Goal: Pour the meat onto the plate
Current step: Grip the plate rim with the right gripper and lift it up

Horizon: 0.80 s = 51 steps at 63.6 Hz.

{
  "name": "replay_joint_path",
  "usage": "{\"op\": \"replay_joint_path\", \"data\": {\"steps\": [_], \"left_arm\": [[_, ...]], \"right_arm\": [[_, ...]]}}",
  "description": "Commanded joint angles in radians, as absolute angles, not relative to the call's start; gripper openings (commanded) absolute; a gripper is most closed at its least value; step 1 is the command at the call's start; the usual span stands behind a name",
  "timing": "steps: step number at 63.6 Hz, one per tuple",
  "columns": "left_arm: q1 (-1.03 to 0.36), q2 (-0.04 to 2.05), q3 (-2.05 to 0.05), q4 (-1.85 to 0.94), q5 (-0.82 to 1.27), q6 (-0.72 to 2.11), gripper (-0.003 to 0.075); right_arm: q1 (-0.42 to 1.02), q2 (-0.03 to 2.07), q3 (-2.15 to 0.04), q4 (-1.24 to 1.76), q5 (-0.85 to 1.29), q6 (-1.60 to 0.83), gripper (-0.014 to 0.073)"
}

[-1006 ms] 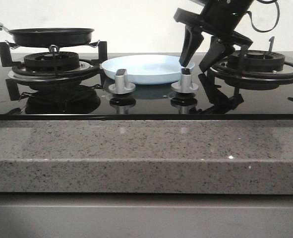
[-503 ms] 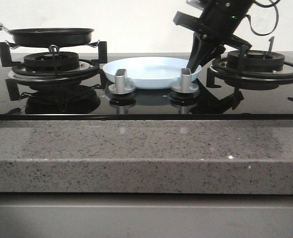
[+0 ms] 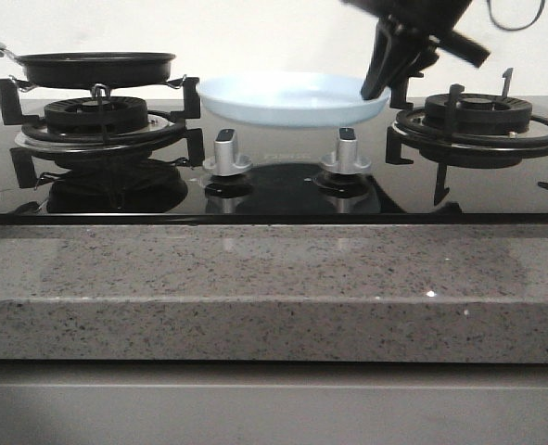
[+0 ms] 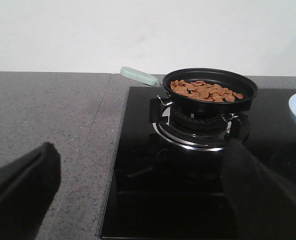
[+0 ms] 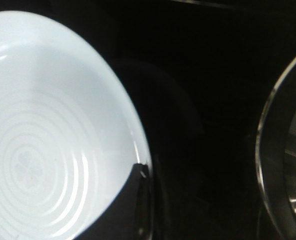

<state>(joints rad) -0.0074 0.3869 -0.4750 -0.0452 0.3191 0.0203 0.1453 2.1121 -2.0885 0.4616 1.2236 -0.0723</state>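
Note:
The pale blue plate (image 3: 287,99) hangs in the air above the hob's middle, level with the pan. My right gripper (image 3: 375,93) is shut on the plate's right rim (image 5: 137,150); one dark finger (image 5: 132,200) lies over the inside of the rim. The meat (image 4: 204,90), a loose pile of light-brown pieces, lies in a black frying pan (image 3: 95,68) on the left burner. My left gripper (image 4: 148,190) is open, its two dark fingers wide apart, well above the hob's left edge, short of the pan and holding nothing.
The pan's pale green handle (image 4: 139,76) points away to the left. Two silver knobs (image 3: 227,153) (image 3: 346,151) stand at the hob's front. A bare burner grate (image 3: 482,116) sits at the right. A speckled stone counter (image 4: 42,120) lies left of the hob.
My right gripper shut on the plate's right rim and lifted the plate off the hob, up to about the pan's height.

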Motion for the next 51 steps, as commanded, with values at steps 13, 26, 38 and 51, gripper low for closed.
{"op": "replay_joint_path", "data": {"steps": [13,26,38,51], "left_arm": [[-0.014,0.399,-0.512,-0.047,0.233,0.014,0.0638],[-0.014,0.399,-0.512,-0.047,0.233,0.014,0.0638],[-0.014,0.399,-0.512,-0.047,0.233,0.014,0.0638],[-0.014,0.399,-0.512,-0.047,0.233,0.014,0.0638]], "right_arm": [[0.142,1.981,-2.111,0.527,1.297,-0.097,-0.0029],[0.158,1.901,-2.046,0.526,1.292,-0.097,-0.0029],[0.227,1.780,-1.846,0.479,1.156,-0.112,-0.0029],[0.264,1.628,-1.551,0.476,0.894,-0.112,-0.0029]]}}
